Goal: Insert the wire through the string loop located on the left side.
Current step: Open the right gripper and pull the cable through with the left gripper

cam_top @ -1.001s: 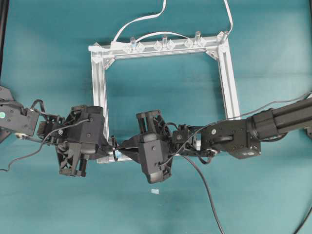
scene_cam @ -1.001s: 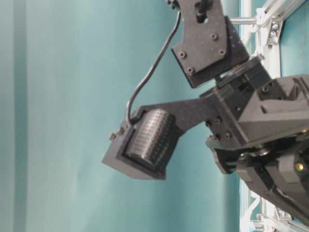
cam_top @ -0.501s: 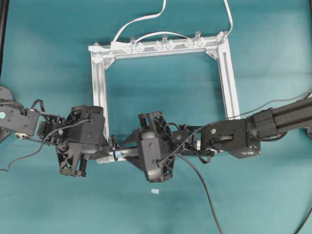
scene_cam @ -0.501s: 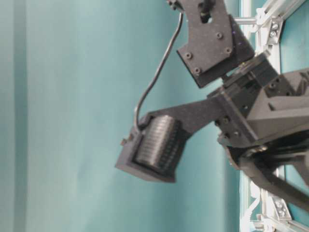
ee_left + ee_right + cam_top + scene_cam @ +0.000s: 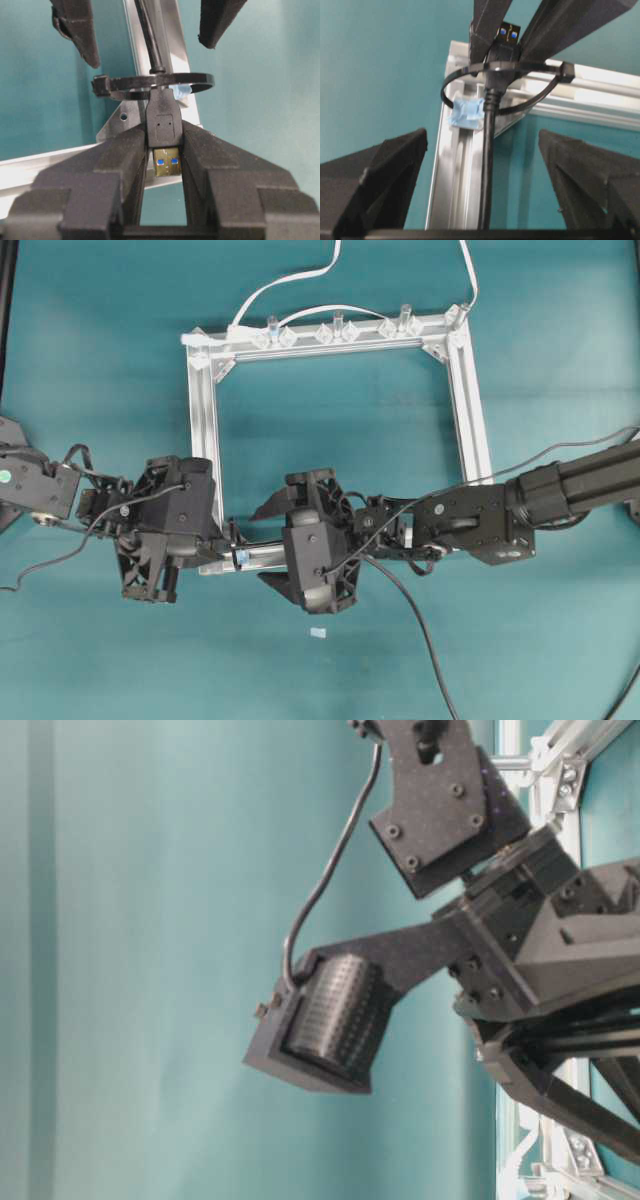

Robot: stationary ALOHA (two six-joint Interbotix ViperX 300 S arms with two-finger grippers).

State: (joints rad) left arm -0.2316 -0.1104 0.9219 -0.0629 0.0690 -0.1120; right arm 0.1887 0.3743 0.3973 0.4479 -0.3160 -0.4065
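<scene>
The wire's black plug (image 5: 164,122), gold metal tip toward the camera, is pinched in my left gripper (image 5: 164,137), which is shut on it. Behind the plug, the wire (image 5: 487,165) runs through the string loop (image 5: 192,81), a thin dark ring with a pale-blue base (image 5: 466,112) on the frame's near-left corner. My right gripper (image 5: 482,145) stands wide open astride the wire, its fingers (image 5: 395,170) well clear of it. Seen from overhead, the left gripper (image 5: 228,540) and right gripper (image 5: 263,547) face each other at that corner.
The square aluminium frame (image 5: 205,420) lies on the teal table. Clear plastic clips (image 5: 335,332) and a white cable (image 5: 290,280) run along its far bar. A small white scrap (image 5: 318,633) lies near the front. The table-level view shows mostly the right arm and frame (image 5: 560,820).
My right gripper has opened wide and let go of the wire, drawing back slightly to the right. The left gripper has stayed shut on the plug.
</scene>
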